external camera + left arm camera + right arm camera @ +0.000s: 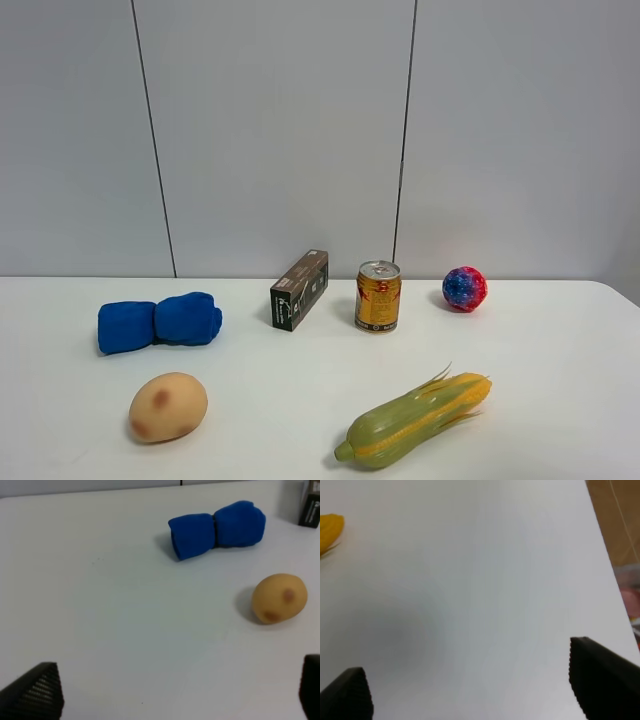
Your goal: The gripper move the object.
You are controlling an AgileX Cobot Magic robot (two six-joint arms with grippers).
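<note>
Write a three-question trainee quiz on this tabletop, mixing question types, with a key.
1. True or false: the smooth tan egg-shaped potato touches the rolled blue cloth.
2. Multiple choice: what stands between the dark rectangular carton and the red-blue speckled ball in the exterior high view? A) the green-yellow corn cob B) the gold drink can C) a glass cup
3. Fill in: the left gripper has its fingers spread apart over the white table, so it is ____.

Key: 1 false, bare table shows between them. 2 B. 3 open, holding nothing.
</note>
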